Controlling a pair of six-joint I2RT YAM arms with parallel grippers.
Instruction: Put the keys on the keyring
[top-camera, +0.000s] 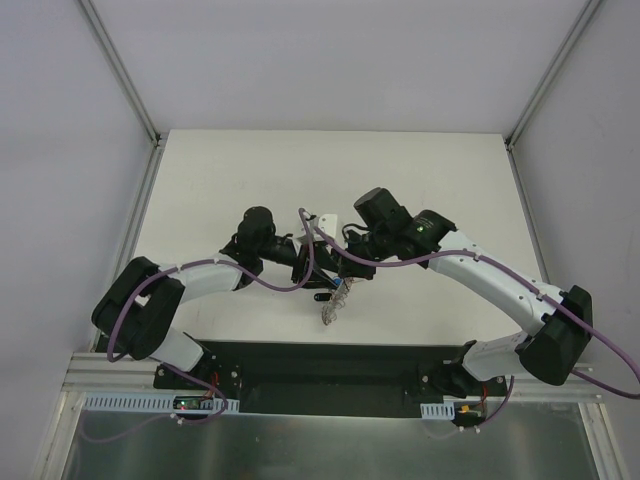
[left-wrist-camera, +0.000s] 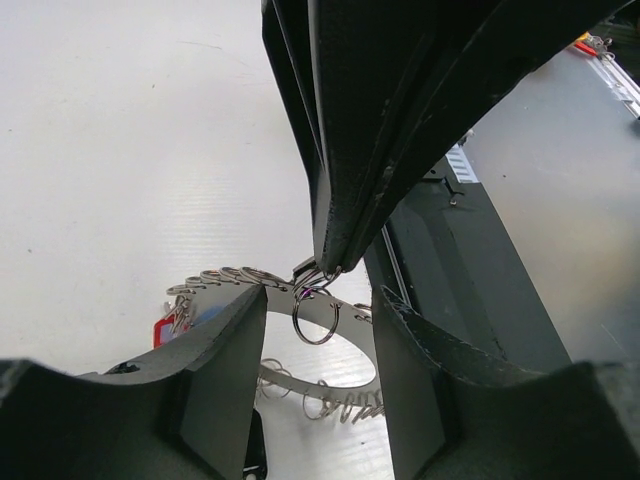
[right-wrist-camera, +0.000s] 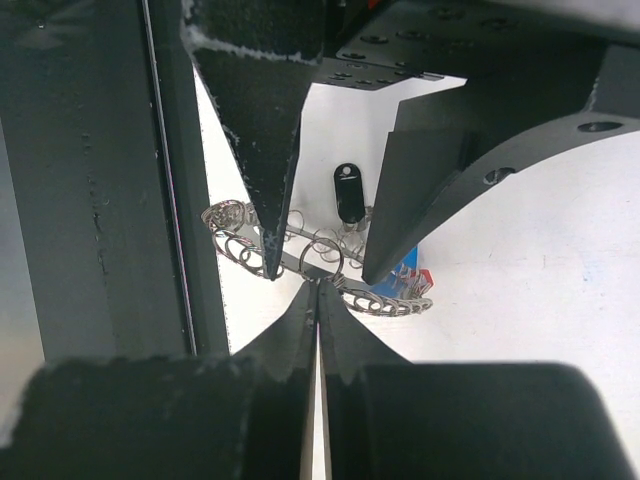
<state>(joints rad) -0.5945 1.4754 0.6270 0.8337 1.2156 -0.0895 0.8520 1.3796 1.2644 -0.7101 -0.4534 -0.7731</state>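
The keyring (top-camera: 335, 302) hangs tilted between both arms, well above the white table. In the right wrist view my right gripper (right-wrist-camera: 318, 285) is shut on the keyring's (right-wrist-camera: 380, 302) grey rim, beside a silver loop. Its blue and red tags (right-wrist-camera: 412, 275) hang at the right. My left gripper (left-wrist-camera: 322, 295) is open, one finger on each side of the flat ring (left-wrist-camera: 345, 305), and it grips nothing. A small wire loop (left-wrist-camera: 294, 319) dangles between those fingers. One black key (right-wrist-camera: 348, 195) shows beyond the ring, between the left fingers and apart from them.
The white table (top-camera: 330, 180) stretches beyond the arms, bounded by metal frame posts (top-camera: 125, 70). A black base plate (top-camera: 320, 365) and a grey rail with wiring run along the near edge, nearer than the hanging ring.
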